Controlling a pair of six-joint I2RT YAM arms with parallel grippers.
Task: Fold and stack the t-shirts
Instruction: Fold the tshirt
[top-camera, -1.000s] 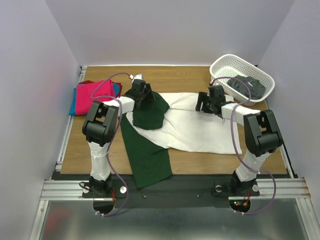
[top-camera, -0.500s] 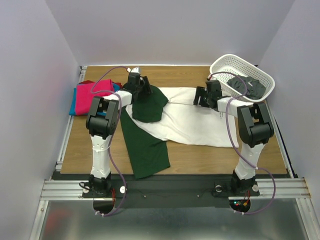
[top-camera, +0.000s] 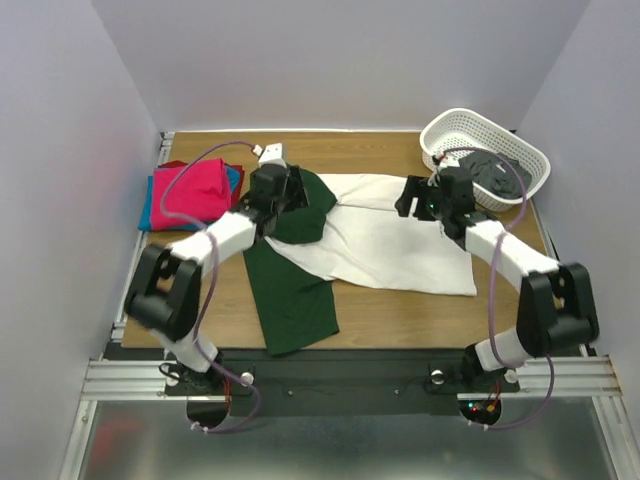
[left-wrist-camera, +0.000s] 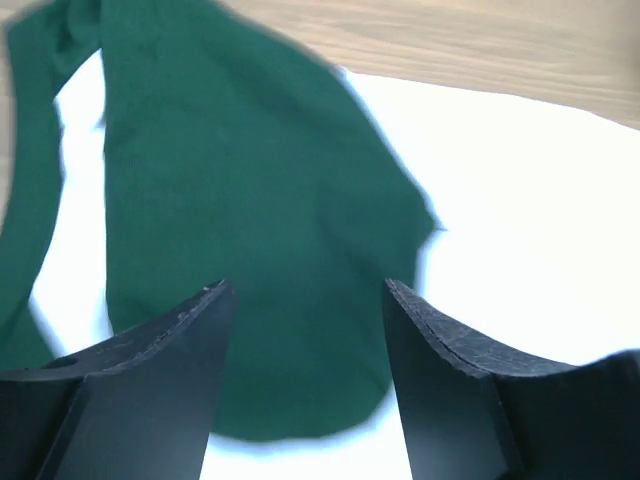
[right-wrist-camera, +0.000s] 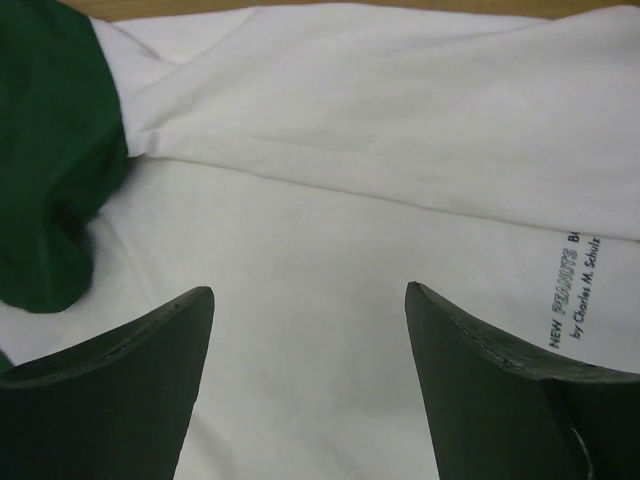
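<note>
Small black print (right-wrist-camera: 572, 300) on white t-shirt (right-wrist-camera: 350, 230), cut off by the fold

The left arm (top-camera: 225, 235) and right arm (top-camera: 500, 245) are built of white tube links between bulky black joint housings. A thin purple cable (top-camera: 212, 150) loops along each. Round metal bases (top-camera: 190, 372) sit at the bottom of the frame, with small red and green lights (top-camera: 472, 408) at lower right. The fingers (left-wrist-camera: 165, 380) are matte black wedges.
</note>
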